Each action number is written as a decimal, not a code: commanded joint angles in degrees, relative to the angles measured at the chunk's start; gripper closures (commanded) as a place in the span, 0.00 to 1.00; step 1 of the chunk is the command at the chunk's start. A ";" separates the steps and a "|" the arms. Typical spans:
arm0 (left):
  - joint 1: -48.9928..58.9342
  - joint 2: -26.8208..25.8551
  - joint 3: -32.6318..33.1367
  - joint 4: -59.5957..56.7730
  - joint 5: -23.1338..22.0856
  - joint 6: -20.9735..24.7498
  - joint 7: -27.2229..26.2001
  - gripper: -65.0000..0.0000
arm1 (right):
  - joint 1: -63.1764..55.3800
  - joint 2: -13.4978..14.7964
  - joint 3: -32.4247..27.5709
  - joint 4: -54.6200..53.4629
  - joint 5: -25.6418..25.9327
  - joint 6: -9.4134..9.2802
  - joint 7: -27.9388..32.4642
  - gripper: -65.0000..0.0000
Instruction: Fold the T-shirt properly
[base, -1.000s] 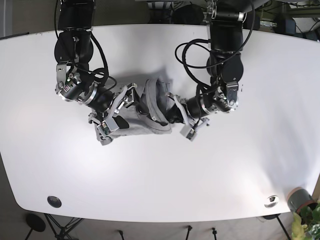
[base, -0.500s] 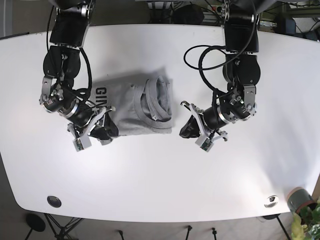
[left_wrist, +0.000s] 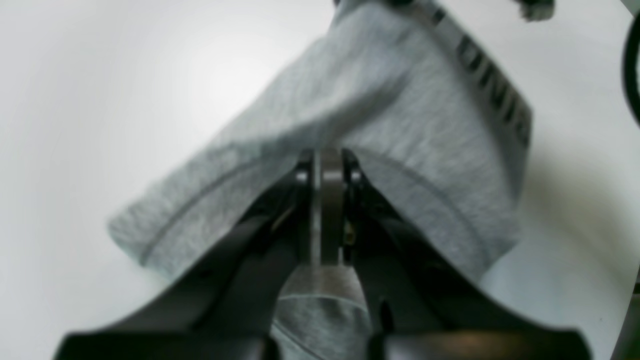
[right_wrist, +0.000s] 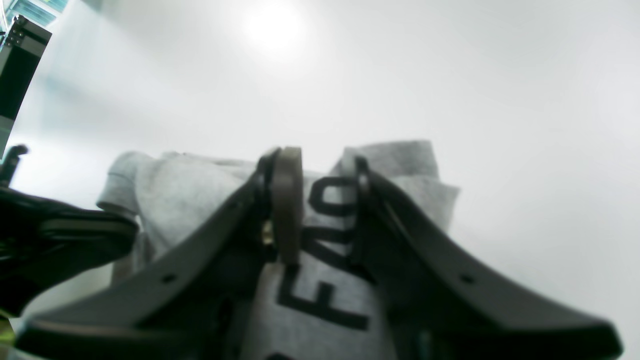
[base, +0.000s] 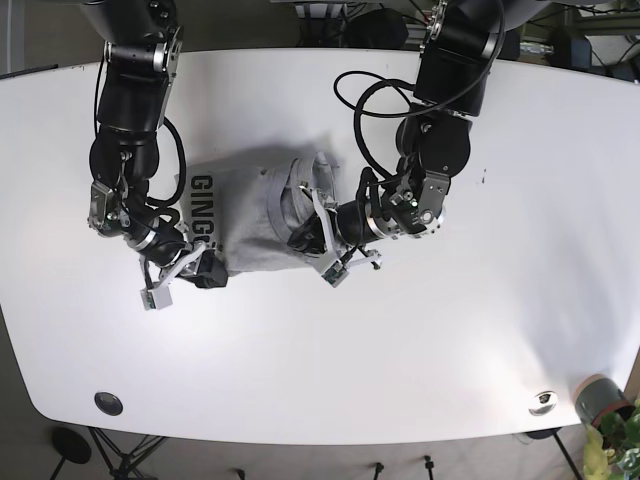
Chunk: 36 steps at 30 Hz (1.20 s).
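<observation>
The grey T-shirt (base: 255, 215) with black lettering lies folded into a small bundle in the middle of the white table (base: 450, 340). My left gripper (base: 318, 243) is at the bundle's front right edge. In the left wrist view its fingers (left_wrist: 332, 185) are pressed together with grey cloth (left_wrist: 400, 100) beyond and below them, so it is shut empty over the T-shirt. My right gripper (base: 200, 270) is at the bundle's front left corner. In the right wrist view (right_wrist: 320, 190) lettered cloth (right_wrist: 175, 195) runs between its fingers, so it is shut on the T-shirt.
A black round fitting (base: 108, 403) sits near the table's front left edge. A silver one (base: 543, 401) sits at the front right. A pot with a plant (base: 600, 400) stands just off the front right corner. Black cables (base: 375, 100) hang off the left arm.
Half a second ago both grippers were off the shirt. The left gripper has moved in to its front right edge. The right gripper now holds the front left corner.
</observation>
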<state>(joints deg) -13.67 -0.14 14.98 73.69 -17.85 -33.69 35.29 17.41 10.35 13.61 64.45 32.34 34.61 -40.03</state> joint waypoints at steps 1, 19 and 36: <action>-2.37 0.27 -0.35 -2.17 -0.75 0.07 -2.80 1.00 | 1.71 1.74 0.06 -2.95 1.11 0.25 4.56 0.81; -9.49 -2.54 0.01 -26.53 -0.75 -0.11 -13.97 1.00 | 1.27 4.82 -6.97 -12.09 1.11 0.25 16.87 0.81; -6.68 -4.47 -2.54 -3.58 -1.01 -0.11 -4.74 1.00 | 1.71 7.63 -6.97 -6.03 1.11 0.25 12.65 0.81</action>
<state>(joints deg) -20.36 -5.08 13.04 66.85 -17.98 -33.08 30.63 17.39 16.36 6.35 57.58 32.51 34.54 -28.84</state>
